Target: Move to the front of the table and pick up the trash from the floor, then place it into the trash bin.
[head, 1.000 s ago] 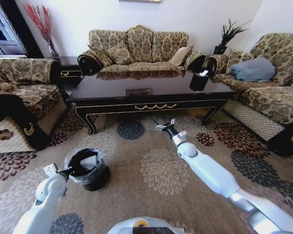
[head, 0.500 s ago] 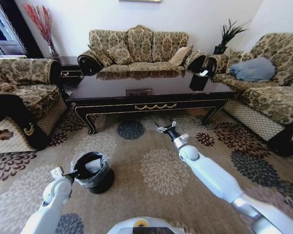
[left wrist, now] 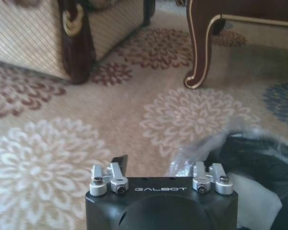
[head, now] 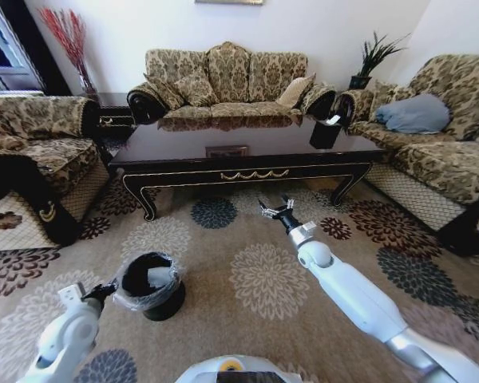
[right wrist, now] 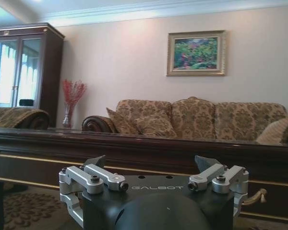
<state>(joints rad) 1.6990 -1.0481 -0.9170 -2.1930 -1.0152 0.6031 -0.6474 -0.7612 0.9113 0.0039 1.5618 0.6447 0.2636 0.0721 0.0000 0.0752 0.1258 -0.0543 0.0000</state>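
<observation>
Since a second ago the left arm has drawn back toward the robot, and the left tool (head: 104, 290) now sits just outside the near left rim of the trash bin (head: 166, 302) rather than over it. The bin itself stands a little nearer and more to the right on the floor (head: 239, 239) than it did. A piece of crumpled white paper (head: 160, 277) lies inside the bin, against its black inner wall. The crinkly clear bag wraps round the rim.

From the left wrist view, the left tool (left wrist: 161, 165) has its fingers spread apart, with nothing between them; the bag's edge (left wrist: 206, 148) lies just beyond the fingertips, and a curved leg of the table (left wrist: 201, 43) rises farther off on the flowered carpet.

The right arm reaches forward over the carpet, and the right tool (head: 278, 211) has shifted slightly to the right and nearer. It hovers above the floor in front of the table (head: 247, 152), close to the gold scroll ornament (head: 254, 174) on its front edge. In the right wrist view the right tool (right wrist: 153, 165) is spread wide and empty, pointing level at the table's dark front edge (right wrist: 134, 148), with the patterned sofa (right wrist: 192, 117) behind.
</observation>
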